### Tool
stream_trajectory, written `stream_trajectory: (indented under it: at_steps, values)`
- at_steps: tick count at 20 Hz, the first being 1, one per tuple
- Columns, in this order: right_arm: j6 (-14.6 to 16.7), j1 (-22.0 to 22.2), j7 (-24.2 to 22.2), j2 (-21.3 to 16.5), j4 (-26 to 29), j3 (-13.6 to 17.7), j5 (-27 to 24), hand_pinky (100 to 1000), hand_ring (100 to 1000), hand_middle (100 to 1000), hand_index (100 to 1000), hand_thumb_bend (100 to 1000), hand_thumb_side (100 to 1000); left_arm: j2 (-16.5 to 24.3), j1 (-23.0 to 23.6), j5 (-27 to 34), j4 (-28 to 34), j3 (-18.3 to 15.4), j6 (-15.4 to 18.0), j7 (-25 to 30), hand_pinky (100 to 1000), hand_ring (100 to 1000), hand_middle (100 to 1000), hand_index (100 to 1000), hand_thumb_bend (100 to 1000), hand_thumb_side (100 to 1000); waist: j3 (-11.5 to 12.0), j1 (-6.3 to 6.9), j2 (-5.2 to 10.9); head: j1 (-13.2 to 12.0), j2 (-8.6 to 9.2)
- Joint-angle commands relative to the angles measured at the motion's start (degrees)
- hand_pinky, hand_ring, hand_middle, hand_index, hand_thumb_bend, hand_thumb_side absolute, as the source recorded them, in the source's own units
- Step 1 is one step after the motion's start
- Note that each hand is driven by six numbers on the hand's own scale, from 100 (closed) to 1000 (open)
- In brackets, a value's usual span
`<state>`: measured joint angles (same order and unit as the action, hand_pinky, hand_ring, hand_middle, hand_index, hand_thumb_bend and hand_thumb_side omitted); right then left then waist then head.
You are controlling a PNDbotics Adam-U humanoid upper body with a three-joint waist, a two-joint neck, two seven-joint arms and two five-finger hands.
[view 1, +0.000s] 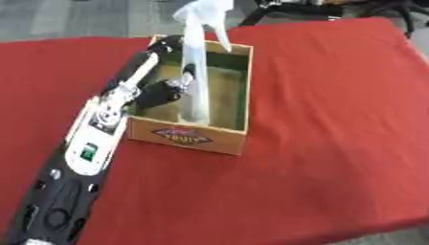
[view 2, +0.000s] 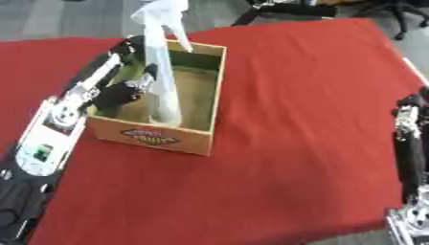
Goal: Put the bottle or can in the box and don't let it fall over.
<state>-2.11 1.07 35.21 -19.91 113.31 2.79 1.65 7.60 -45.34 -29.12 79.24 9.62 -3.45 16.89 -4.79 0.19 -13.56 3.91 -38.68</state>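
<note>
The left hand [view 1: 163, 88] is open beside the spray bottle [view 1: 196, 72], which stands upright inside the box [view 1: 237, 95]. The bottle sits at the hand's three o'clock, base seemingly on the floor.

Grey floor [view 1: 75, 19], black chair base [view 2: 394, 9] beyond.

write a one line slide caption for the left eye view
Robot's left hand reaches into a wooden box on a red table, beside an upright clear spray bottle.
</note>
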Motion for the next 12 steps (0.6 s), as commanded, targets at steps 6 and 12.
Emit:
stream_trajectory:
  at_steps: [6,12]
  values:
    - [0.3,0.3,0.2,-1.5,1.3,0.7,-0.3,916,705,657,881,100,784,2.6,1.0,1.7,3.7,-0.5,-1.1,1.0,944,1000,1000,907,100,621,0.7,-0.16,1.56,0.8,-0.21]
    - [0.4,0.5,0.7,-1.6,1.3,1.2,-0.3,915,705,656,881,100,782,5.3,4.3,3.8,8.8,-1.0,-1.6,0.2,939,1000,1000,906,100,623,1.5,0.02,1.88,1.7,-0.29]
